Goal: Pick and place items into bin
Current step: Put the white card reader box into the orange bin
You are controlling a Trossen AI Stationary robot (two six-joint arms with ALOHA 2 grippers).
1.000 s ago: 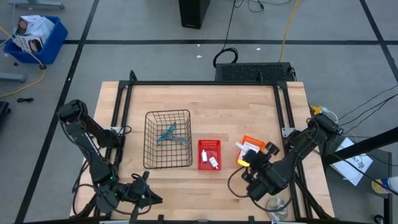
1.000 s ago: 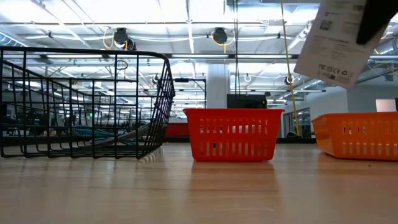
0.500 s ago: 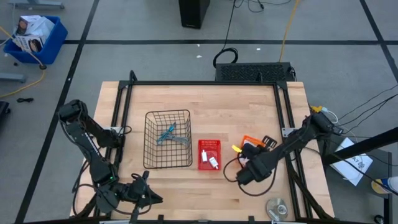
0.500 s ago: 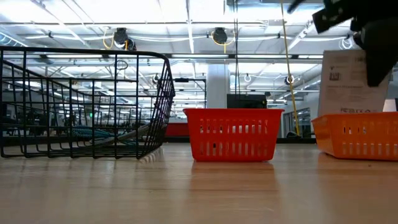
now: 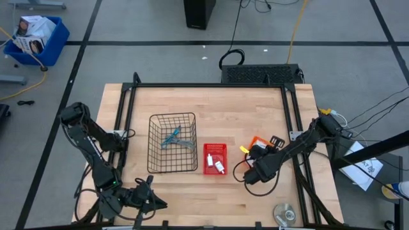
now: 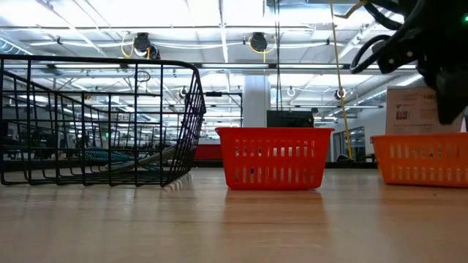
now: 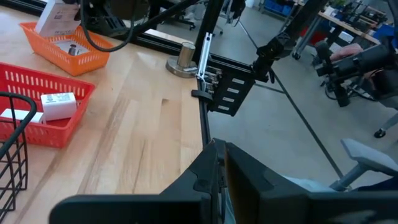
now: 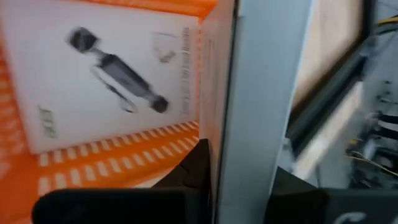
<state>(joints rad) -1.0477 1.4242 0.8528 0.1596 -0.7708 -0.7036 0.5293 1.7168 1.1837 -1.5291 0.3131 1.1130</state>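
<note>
My right gripper (image 5: 254, 170) hangs over the orange bin (image 5: 258, 144) at the table's right and is shut on the flat white printed card packet (image 6: 418, 109). The packet stands upright, with its lower part behind the bin's wall (image 6: 424, 157). The blue cable and the grey cable lie in the black wire basket (image 5: 155, 142). Two tiny white cubes (image 5: 219, 165) lie in the red bin (image 5: 207, 158). My left gripper (image 5: 152, 199) is shut and empty at the table's near left corner. My right gripper pinches the card packet between its two fingers, one on each flat face, and its wrist view shows the packet's edge (image 8: 261, 106). The fingers (image 6: 447, 88) come from above, pointing down. The packet hangs upright below them, reaching down into the orange bin.
A printed white card (image 8: 106, 81) lies in the orange bin beside the held packet. A round metal disc (image 5: 284, 212) sits at the near right corner. Black frame rails (image 5: 291, 108) run along the table's sides. Bare wood lies between the bins and the near edge.
My right gripper has moved the card packet a little at the orange bin and gone down. The packet, first tilted and high, now stands upright with its lower part inside the bin.
</note>
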